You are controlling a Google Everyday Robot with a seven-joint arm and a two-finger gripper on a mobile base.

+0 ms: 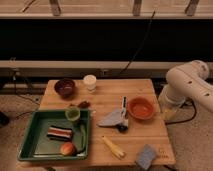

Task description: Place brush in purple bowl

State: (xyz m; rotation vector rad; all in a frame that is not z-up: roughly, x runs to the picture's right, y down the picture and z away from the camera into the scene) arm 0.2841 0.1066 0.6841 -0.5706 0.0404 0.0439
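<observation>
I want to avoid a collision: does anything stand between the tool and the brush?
Yes. The orange bowl stands between the tool, beside the right edge of the table, and the brush, which lies just left of that bowl.

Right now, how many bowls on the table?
2: purple bowl back left; orange bowl right of centre, by the brush. Gripper is beside the table's right edge.

purple bowl (65,88), org bowl (140,108), grn tray (35,145)
</observation>
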